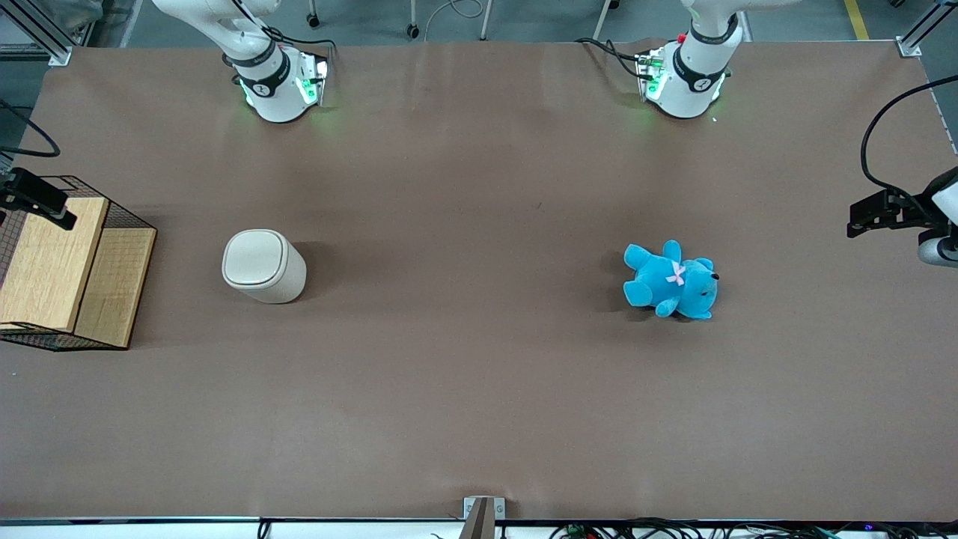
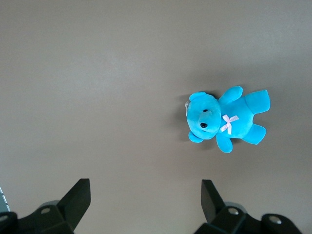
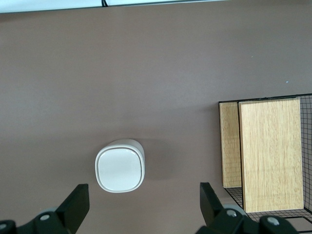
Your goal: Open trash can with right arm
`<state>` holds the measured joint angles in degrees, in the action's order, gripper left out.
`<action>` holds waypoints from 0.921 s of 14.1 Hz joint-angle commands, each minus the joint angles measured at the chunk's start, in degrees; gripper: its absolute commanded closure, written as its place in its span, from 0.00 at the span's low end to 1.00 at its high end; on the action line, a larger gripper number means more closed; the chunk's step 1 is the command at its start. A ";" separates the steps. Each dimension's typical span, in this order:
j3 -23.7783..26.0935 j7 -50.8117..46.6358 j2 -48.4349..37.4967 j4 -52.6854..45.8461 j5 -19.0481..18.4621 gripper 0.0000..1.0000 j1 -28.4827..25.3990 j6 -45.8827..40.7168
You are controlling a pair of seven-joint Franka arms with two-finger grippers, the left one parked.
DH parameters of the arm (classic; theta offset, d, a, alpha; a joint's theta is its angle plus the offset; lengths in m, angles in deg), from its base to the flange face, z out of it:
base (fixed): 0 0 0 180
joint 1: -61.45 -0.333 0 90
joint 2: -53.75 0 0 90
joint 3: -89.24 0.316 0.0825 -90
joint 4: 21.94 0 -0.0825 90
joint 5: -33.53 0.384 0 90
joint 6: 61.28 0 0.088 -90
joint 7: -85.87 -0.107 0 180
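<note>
Trash can point(image 1: 263, 266) stands upright on the table point(image 1: 464, 389), lid shut, toward the working arm's end, near the wire basket point(image 1: 67, 273) holding wooden boards. Teddy bear point(image 1: 671, 280) lies toward the parked arm's end. Gripper point(image 3: 141, 204) hangs high above the trash can, fingers apart.

Right arm point(image 1: 254, 52) raised high; its pincer point(image 3: 141, 207) faces downward, fingers spread wide.

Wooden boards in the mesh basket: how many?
2, both in the wire-mesh basket at the working arm's end: a taller board and a lower board beside it, nearer the trash can. The tool, open, hangs high above the can.
</note>
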<state>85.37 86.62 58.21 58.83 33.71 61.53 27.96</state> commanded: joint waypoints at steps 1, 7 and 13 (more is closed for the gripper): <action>0.26 -0.84 -0.07 0.96 -0.17 0.00 -0.35 -0.04; 0.44 -0.75 5.90 1.05 0.00 0.00 -1.22 0.49; 0.44 -1.27 9.25 7.88 0.00 0.00 -5.08 3.81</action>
<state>85.85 86.16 68.28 61.96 33.74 57.30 28.95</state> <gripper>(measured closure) 0.000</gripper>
